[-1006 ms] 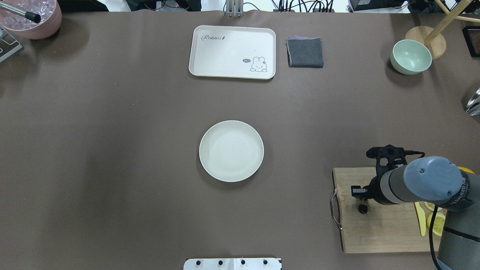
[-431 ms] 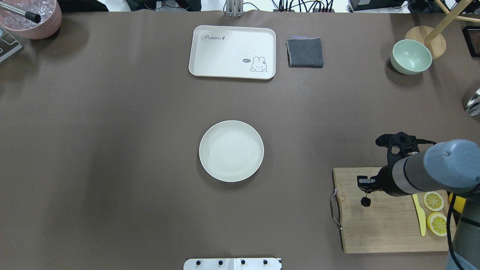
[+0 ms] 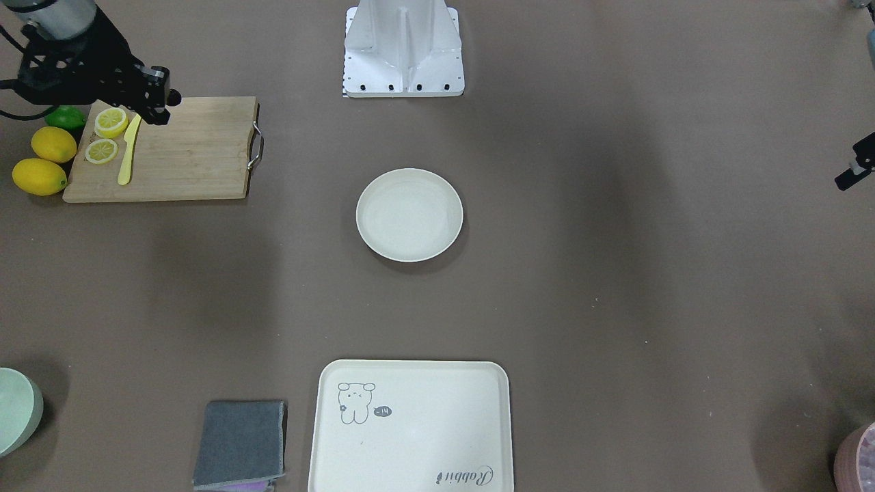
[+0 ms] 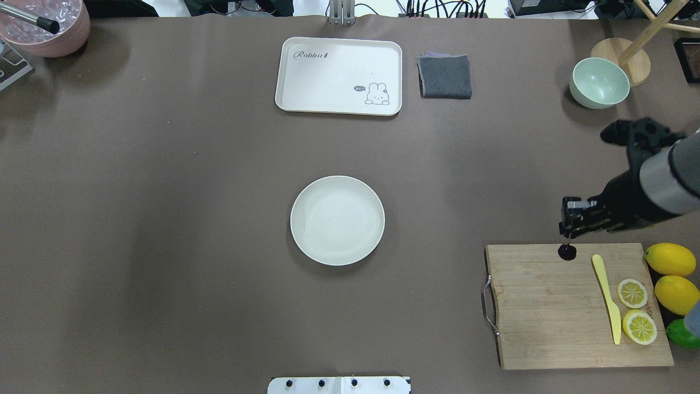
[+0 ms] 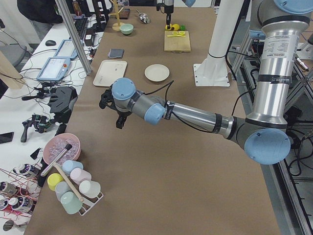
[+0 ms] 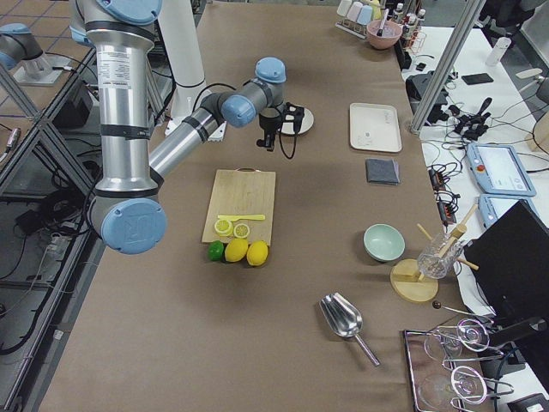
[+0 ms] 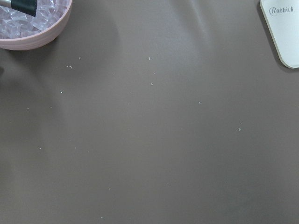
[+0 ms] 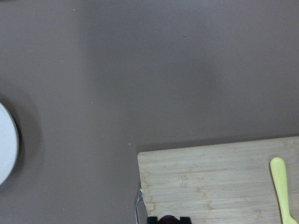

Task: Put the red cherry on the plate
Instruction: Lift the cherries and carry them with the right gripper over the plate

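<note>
The red cherry (image 4: 567,251) is a tiny, dark, glossy fruit that hangs by its stem from my right gripper (image 4: 567,230). The gripper is shut on the stem, above the far edge of the cutting board (image 4: 547,317). In the right wrist view the cherry (image 8: 167,219) shows between the dark fingertips at the bottom edge. The round cream-white plate (image 4: 337,220) is bare at the table's middle, well to the left of the gripper. My left gripper (image 5: 120,122) hovers over bare table far from the plate. I cannot tell whether it is open or shut.
On the board lie a yellow knife (image 4: 607,298) and two lemon slices (image 4: 633,293). Whole lemons (image 4: 670,259) and a lime (image 4: 683,332) sit beside it. At the back are the rabbit tray (image 4: 339,75), a grey cloth (image 4: 445,76), a green bowl (image 4: 599,82) and a pink bowl (image 4: 46,24).
My right arm has risen and swung toward the far right, carrying the cherry from over the board's middle to its far edge. This has uncovered the lemons. The plate has not moved.
</note>
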Robot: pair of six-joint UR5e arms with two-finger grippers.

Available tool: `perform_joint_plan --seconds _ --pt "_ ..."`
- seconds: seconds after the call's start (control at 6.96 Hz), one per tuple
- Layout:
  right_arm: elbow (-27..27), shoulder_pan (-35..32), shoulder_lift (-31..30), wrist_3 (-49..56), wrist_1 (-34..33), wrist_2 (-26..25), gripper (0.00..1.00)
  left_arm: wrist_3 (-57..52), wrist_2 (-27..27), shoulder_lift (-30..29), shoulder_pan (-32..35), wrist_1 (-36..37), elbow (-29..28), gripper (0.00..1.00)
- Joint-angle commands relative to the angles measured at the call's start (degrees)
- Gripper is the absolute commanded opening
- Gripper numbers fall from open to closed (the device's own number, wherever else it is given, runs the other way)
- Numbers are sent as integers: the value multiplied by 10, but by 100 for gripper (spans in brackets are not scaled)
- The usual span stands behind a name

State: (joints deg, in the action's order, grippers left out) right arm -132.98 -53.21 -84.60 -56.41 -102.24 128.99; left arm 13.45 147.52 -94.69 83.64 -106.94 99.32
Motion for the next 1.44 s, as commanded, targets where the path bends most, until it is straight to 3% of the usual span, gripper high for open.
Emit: perform_joint_plan --seconds 0.0,0.29,0.43,0.57,0.86,1.15,1.29 --pt "24 -79 188 170 -276 7 0 -2 0 6 -8 9 -3 98" --pt "175 -78 372 195 -307 -28 0 -3 -5 20 -7 9 -4 98" --pt "265 -29 463 194 -306 -62 0 -4 -30 25 -9 9 -5 98" --pt "348 37 513 183 -270 -133 0 0 -48 18 -9 13 -24 98" --pt "458 124 527 56 -82 -179 0 -1 -44 0 -8 14 -60 98" --pt "482 205 514 -3 -25 -224 0 -2 -38 10 -4 8 -55 98" --pt "477 263 498 -66 -11 -279 0 -2 -38 16 -4 5 -57 98"
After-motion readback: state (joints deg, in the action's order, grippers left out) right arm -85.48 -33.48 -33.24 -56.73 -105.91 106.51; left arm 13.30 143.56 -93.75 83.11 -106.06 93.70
